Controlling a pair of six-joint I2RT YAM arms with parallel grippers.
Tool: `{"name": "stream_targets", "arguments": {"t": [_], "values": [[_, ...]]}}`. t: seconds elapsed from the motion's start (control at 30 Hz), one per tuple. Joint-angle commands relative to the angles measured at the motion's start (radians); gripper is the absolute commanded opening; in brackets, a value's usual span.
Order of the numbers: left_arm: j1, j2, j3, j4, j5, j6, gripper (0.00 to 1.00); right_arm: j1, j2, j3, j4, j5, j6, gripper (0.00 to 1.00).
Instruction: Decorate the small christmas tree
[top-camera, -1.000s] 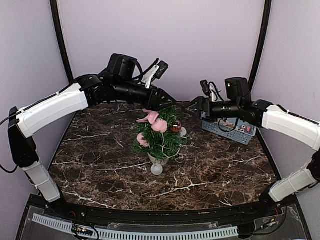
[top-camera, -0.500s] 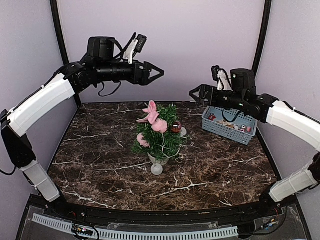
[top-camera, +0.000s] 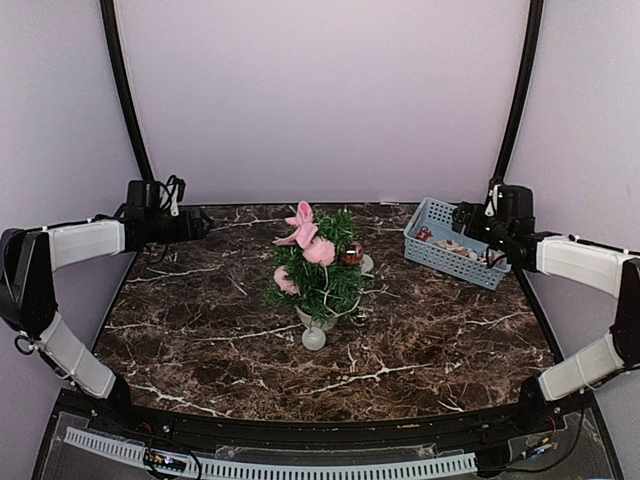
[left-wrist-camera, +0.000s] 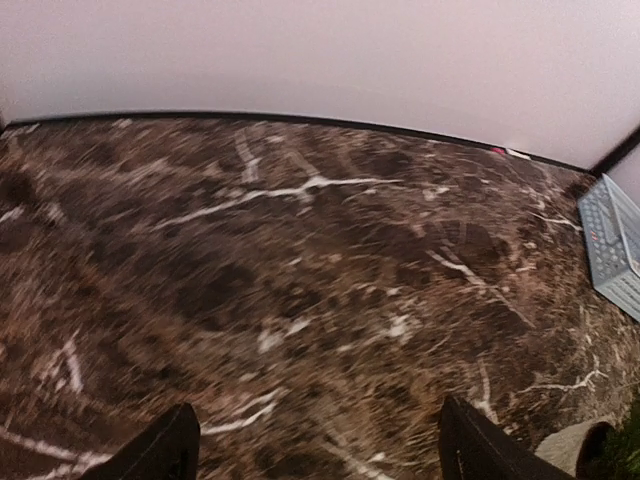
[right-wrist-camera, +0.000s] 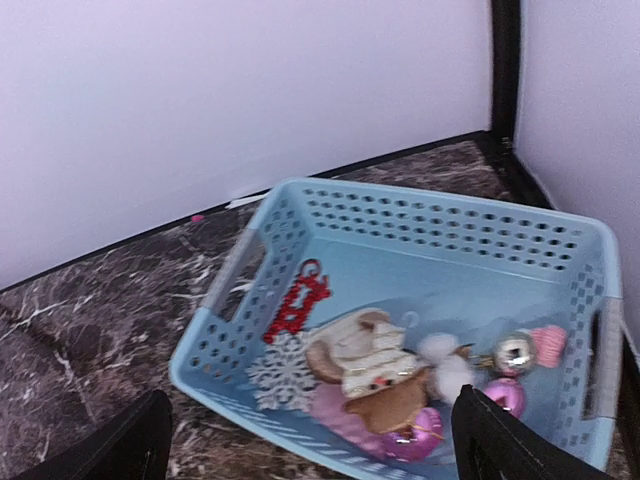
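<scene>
The dark marbled surface (top-camera: 200, 330) carries the small christmas tree (top-camera: 320, 272) at its centre, a pale ball (top-camera: 314, 339) just in front of it, and a blue basket (top-camera: 441, 262) at the far right.

A robot test booth: plain lilac walls (top-camera: 320, 100) and black frame poles (top-camera: 121, 90) enclose a marble-patterned table (top-camera: 200, 340).

dark brown marble-patterned table (top-camera: 200, 330) with white veins, closed in by pale lilac walls (top-camera: 320, 100); a black upright post (top-camera: 517, 95) stands at each far corner; a light blue perforated plastic basket (right-wrist-camera: 430, 215) sits at the far right of the table, near the right post; inside it a red beaded ornament (right-wrist-camera: 296, 300) lies by the left wall, a white snowflake (right-wrist-camera: 283, 372) just beside it; a brown and cream plush figure (right-wrist-camera: 372, 378) lies in the middle, touching white pompoms (right-wrist-camera: 445, 365); a silver bauble (right-wrist-camera: 514, 352) and a magenta bauble (right-wrist-camera: 418, 436) lie toward the right; a small white ball (top-camera: 314, 339) rests on the table's middle.
</scene>
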Motion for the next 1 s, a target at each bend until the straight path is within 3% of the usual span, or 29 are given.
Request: {"name": "stream_targets", "arguments": {"t": [0.0,0.13,0.23,0.4,0.67,0.97], "values": [[0.155,-0.226,-0.242,0.340,-0.027,-0.067,0.85,-0.089,-0.153,-0.123,0.199,0.081,-0.028,0.99],[0.197,-0.377,-0.531,0.500,-0.197,-0.025,0.87,-0.100,-0.266,-0.280,0.333,0.140,-0.069,0.99],[0.196,-0.468,-0.662,0.584,-0.328,0.014,0.87,-0.099,-0.339,-0.430,0.486,0.156,-0.106,0.99],[0.194,-0.523,-0.843,0.768,-0.318,0.115,0.87,-0.099,-0.388,-0.597,0.598,0.198,-0.201,0.99],[0.194,-0.418,-0.829,0.807,-0.287,0.139,0.89,-0.097,-0.450,-0.682,0.642,0.245,-0.220,0.99],[0.194,-0.418,-0.826,0.808,-0.294,0.119,0.90,-0.097,-0.439,-0.682,0.641,0.250,-0.208,0.99]]}}
